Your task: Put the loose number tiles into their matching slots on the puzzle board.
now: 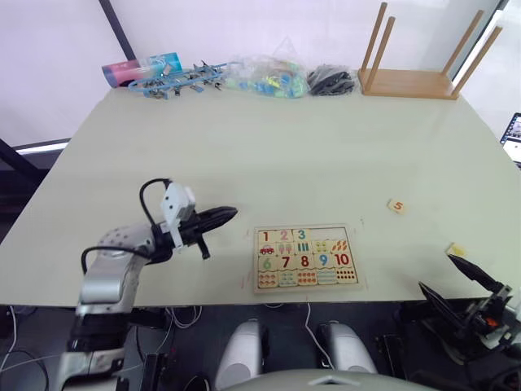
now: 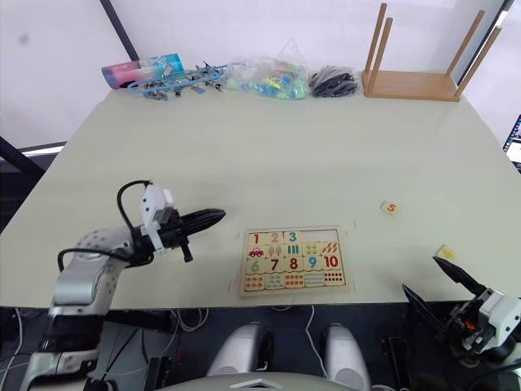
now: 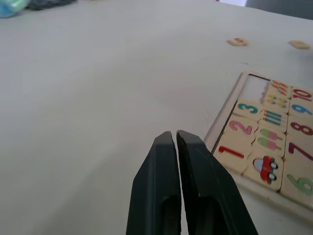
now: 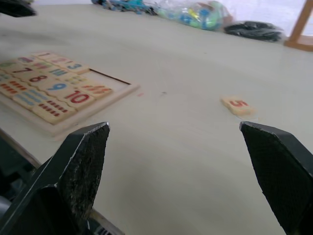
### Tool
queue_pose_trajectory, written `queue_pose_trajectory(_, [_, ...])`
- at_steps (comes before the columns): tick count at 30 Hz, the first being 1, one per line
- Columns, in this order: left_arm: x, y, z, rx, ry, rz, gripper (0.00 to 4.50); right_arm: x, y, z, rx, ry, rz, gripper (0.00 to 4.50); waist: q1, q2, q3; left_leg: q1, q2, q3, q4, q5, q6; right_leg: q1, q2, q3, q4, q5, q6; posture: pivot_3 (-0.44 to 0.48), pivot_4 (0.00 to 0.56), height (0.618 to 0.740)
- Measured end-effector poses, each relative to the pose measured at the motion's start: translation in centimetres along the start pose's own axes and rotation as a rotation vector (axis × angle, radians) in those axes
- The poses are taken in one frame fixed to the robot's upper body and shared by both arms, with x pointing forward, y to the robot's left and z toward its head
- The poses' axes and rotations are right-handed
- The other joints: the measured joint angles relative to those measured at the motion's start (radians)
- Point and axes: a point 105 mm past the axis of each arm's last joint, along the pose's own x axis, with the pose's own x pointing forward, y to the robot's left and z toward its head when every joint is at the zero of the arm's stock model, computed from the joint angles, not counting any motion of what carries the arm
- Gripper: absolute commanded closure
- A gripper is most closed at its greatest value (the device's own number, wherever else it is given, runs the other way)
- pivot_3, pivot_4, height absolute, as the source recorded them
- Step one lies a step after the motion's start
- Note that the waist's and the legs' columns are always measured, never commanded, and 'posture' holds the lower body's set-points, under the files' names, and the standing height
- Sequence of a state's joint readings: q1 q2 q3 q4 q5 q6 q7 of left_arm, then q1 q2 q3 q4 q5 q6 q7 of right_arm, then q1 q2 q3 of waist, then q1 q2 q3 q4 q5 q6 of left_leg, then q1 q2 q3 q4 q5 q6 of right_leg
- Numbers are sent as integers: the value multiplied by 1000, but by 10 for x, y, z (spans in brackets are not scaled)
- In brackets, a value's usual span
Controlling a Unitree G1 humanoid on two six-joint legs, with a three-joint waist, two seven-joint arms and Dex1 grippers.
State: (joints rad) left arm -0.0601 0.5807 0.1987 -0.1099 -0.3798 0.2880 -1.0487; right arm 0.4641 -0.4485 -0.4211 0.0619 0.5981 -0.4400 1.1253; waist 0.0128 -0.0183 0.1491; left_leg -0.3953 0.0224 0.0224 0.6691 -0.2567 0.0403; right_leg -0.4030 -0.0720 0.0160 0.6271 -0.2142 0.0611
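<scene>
The puzzle board (image 1: 306, 259) lies near the table's front edge, with tiles 1, 2 and 3 seated in its top row. Beside the 3, two slots (image 1: 330, 235) are bare wood. A loose tile with an orange 5 (image 1: 396, 206) lies on the table to the board's far right. Another loose tile with a yellow mark (image 1: 456, 249) lies near the front right edge. My left gripper (image 1: 232, 213) is shut and empty, just left of the board, its tips (image 3: 175, 134) pointing towards the 1. My right gripper (image 1: 436, 271) is open and empty off the front right edge, close to the yellow tile.
Along the far edge lie a pink-blue tube (image 1: 140, 69), blue clips (image 1: 183, 81), a clear bag of coloured pieces (image 1: 269, 77) and a black cable bundle (image 1: 332, 81). An upturned wooden stool (image 1: 407, 81) stands at the back right. A screen (image 1: 513, 137) shows at the right edge.
</scene>
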Motion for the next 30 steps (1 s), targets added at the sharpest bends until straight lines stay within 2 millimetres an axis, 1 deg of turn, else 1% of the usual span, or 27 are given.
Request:
queue_pose_trajectory(1, [-6,-1,-5,-17,6,19,3782,-1,-2,0,-1,5,-8,0,0,0,0,0,0,0,0,0,0,0,0,0,0,0,0,0,150,740])
queue_pose_trajectory(2, [-12,-3,-10,-29,13,36,3595,-2,-6,0,-5,9,-21,0,0,0,0,0,0,0,0,0,0,0,0,0,0,0,0,0,150,740])
queue_pose_trajectory(4, [-25,-7,-17,-60,18,77,2621,-4,-19,0,-9,26,-66,0,0,0,0,0,0,0,0,0,0,0,-1,0,0,0,0,0,150,740])
queue_pose_trajectory(5, [-30,-7,-18,-70,13,96,2019,-6,-25,1,-10,36,-85,0,0,0,0,0,0,0,0,0,0,-1,-1,0,0,0,0,0,150,740])
queue_pose_trajectory(6, [-36,-8,-18,-75,6,121,1574,-7,-30,1,-10,45,-95,0,1,0,0,0,0,0,0,0,0,-1,-2,-1,0,0,0,0,150,740])
queue_pose_trajectory(9, [-53,-10,-21,-99,-8,180,70,-9,-40,1,3,62,-110,0,3,0,0,0,0,0,0,0,0,-1,-7,-2,0,0,0,0,150,740])
queue_pose_trajectory(15, [-77,-17,-30,-100,-11,241,70,-12,-53,-2,37,78,-132,0,1,0,-1,-1,0,0,-1,0,0,-2,-6,-2,-1,0,0,0,150,740])
queue_pose_trajectory(18, [-96,-15,-33,-99,-15,290,70,-18,-60,-5,43,99,-143,0,0,0,-1,-1,0,1,-1,0,0,-2,-4,-3,-1,-1,1,0,150,740])
queue_pose_trajectory(20, [-106,-13,-33,-98,-25,313,70,-21,-61,-7,50,109,-143,0,2,0,-1,-1,0,1,-1,0,0,-2,-3,-3,-1,-1,2,0,150,740])
queue_pose_trajectory(24, [-106,-13,-31,-83,-42,295,70,-23,-61,-11,63,120,-127,0,1,0,-1,-1,0,1,0,0,0,-2,-3,-2,-1,-2,4,0,150,740])
queue_pose_trajectory(30, [-105,-14,-29,-69,-49,288,70,-25,-62,-16,68,131,-129,0,1,0,-1,-1,0,1,-1,0,0,-3,-3,-2,-1,-1,1,0,150,740])
